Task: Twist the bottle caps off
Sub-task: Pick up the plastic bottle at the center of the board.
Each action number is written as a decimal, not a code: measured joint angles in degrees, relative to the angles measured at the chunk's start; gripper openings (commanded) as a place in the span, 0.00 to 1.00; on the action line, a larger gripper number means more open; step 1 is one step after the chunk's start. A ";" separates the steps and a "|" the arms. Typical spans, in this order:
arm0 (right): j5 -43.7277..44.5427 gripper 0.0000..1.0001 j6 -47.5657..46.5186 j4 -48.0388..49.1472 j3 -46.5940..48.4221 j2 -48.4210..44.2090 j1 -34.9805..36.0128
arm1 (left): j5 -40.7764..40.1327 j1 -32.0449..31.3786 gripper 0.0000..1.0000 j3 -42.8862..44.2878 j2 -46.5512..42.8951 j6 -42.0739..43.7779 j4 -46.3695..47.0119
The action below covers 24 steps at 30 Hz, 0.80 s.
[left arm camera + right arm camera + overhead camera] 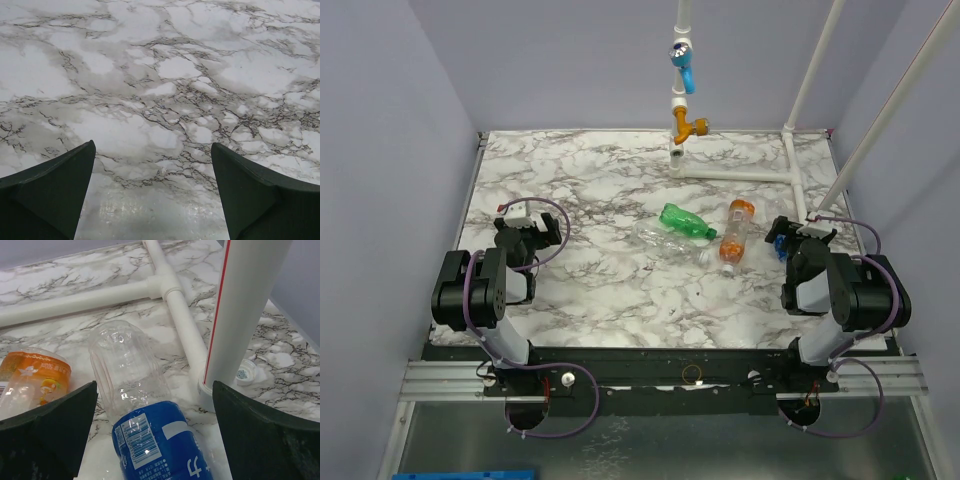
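Right gripper [154, 390] held wide apart over the blue-labelled bottle [150, 440]
The bottle was laid lengthwise between the jaws, clear end pointing away, its cap not visible; the left gripper [152, 150], likewise spread, was seen over bare marble table [165, 65], well apart.

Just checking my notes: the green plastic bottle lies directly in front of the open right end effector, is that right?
No, wrong bottle: the right wrist view shows the clear plastic bottle with the blue label lying directly in front of the open right end effector.
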 measured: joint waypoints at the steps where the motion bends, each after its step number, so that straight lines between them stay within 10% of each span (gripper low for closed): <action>1: 0.00 1.00 0.00 0.00 0.00 0.00 0.00 | 0.00 0.00 0.98 0.00 0.00 0.00 0.00; 9: -0.26 1.00 -0.22 -0.63 -0.09 -1.25 0.02 | 0.00 0.00 0.98 0.00 0.00 0.00 0.00; 15: -0.50 1.00 2.34 -10.84 -0.37 -20.11 0.11 | 0.02 0.00 0.99 0.00 -1.73 0.04 -1.77; 24: -13.11 1.00 13.79 -24.41 0.57 -36.11 0.11 | 0.42 0.00 0.98 10.21 -18.23 0.07 -30.18</action>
